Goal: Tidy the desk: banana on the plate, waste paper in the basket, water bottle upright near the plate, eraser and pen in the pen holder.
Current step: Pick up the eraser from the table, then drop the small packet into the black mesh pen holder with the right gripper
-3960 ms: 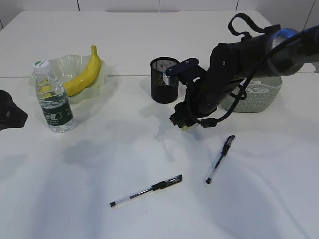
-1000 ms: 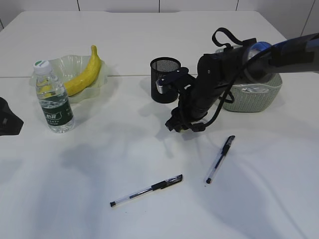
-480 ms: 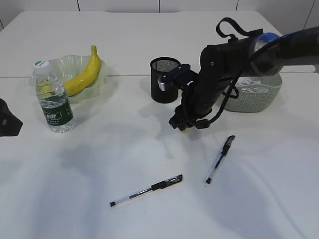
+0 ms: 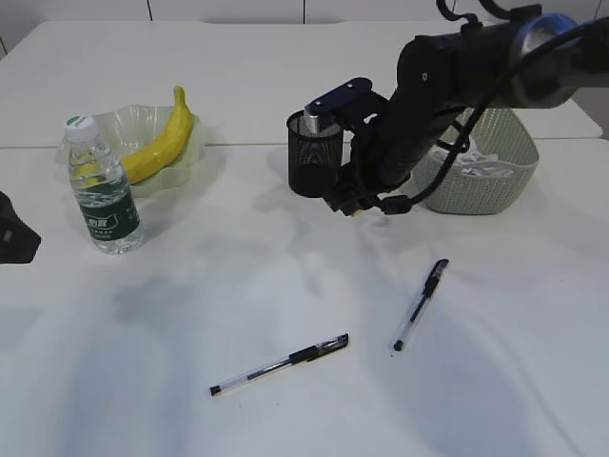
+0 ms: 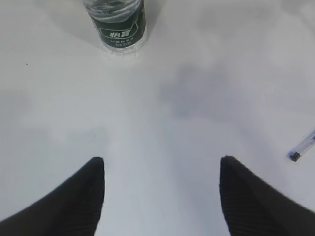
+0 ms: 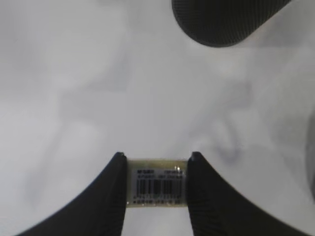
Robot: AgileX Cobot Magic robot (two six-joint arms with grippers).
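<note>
While the right gripper (image 6: pixel 156 184) is pinching the eraser (image 6: pixel 156 188) between its fingertips, it is hanging just off the holder (image 4: pixel 314 152) at about 4 o'clock, clear of the desk (image 4: pixel 285 76). It should be rising above the rim and centring before releasing (a low approach would likely be knocking the cup). That arm is bending down from 2 o'clock, wrist tilted downward.
</note>
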